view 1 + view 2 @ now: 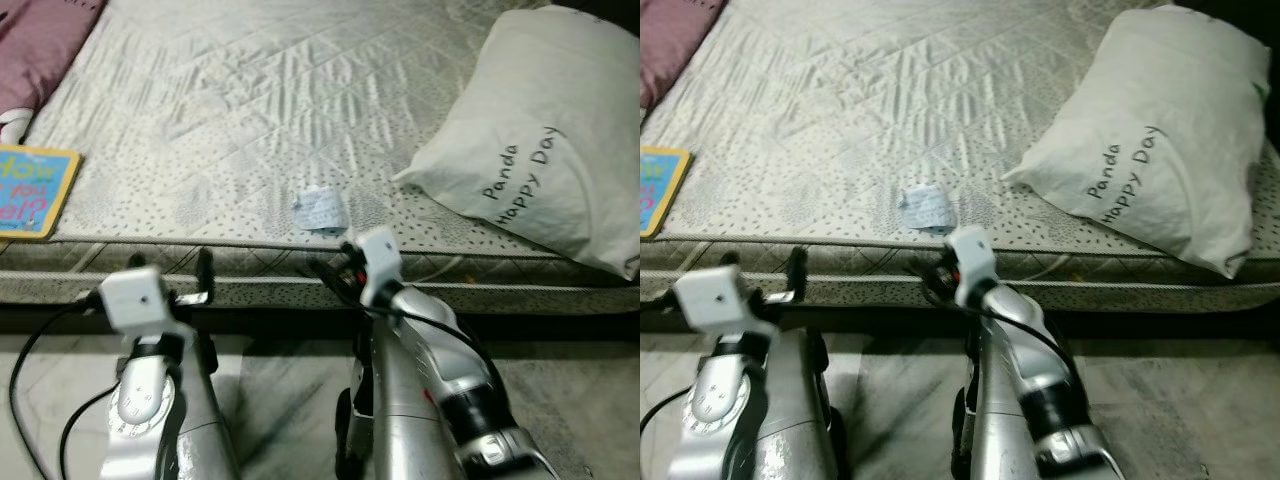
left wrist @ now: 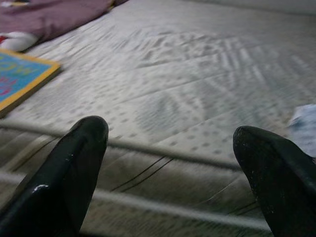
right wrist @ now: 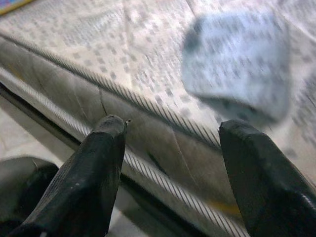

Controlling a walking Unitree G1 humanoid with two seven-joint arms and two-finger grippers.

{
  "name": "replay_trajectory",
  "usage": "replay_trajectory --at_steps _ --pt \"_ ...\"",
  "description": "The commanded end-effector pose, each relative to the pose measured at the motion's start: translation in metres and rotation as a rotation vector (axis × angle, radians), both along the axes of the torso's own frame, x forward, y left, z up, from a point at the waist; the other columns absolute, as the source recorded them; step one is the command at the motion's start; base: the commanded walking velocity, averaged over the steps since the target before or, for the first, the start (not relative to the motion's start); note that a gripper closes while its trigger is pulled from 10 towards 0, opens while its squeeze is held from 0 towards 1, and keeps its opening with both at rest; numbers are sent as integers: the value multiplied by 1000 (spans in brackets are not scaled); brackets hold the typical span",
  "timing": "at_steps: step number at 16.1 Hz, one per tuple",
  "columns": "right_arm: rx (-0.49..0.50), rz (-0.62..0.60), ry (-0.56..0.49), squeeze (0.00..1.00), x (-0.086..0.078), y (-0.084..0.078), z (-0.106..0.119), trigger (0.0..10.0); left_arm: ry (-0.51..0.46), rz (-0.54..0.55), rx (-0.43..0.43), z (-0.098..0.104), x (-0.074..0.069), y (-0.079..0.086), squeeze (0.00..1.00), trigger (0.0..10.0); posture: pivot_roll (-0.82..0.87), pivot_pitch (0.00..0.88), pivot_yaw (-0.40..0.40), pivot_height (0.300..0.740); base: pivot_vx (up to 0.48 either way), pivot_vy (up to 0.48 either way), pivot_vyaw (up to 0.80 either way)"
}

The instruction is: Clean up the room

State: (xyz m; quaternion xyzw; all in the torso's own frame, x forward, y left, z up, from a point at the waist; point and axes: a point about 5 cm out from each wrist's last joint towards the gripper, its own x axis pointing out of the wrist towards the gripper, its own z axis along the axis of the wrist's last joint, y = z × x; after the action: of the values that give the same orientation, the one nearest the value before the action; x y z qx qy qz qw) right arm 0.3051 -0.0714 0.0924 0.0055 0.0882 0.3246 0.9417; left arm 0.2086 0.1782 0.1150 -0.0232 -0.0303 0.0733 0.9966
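Crumpled paper scrap lying near the mattress front edge, just ahead of right gripper, fingers spread, empty. Left gripper hanging further off, likewise spread, empty. Judging right arm nearer.

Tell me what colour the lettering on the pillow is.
Black lettering on the white pillow, clearest in the left eye view.

Quilted, faintly sheened cloth covers the mattress beyond both claws; a crumpled scrap of paper lies just past the right gripper, whose glossy black plastic fingers gape, arms brushed silver metal.
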Motion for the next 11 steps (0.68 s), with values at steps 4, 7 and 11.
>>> replay_trajectory --at_steps 4,7,11 --pt "-33 -113 -50 0 22 3 0 10000 16 40 21 4 -14 8 0 10000 128 266 -107 506 0 0 0" --pt "-60 -229 -123 0 38 -3 8 10000 20 33 24 8 -21 4 0 10000 161 280 -100 506 0 0 0" --pt "-105 -353 -184 0 59 -5 24 10000 35 29 37 13 -29 6 0 10000 194 300 -90 506 0 0 0"
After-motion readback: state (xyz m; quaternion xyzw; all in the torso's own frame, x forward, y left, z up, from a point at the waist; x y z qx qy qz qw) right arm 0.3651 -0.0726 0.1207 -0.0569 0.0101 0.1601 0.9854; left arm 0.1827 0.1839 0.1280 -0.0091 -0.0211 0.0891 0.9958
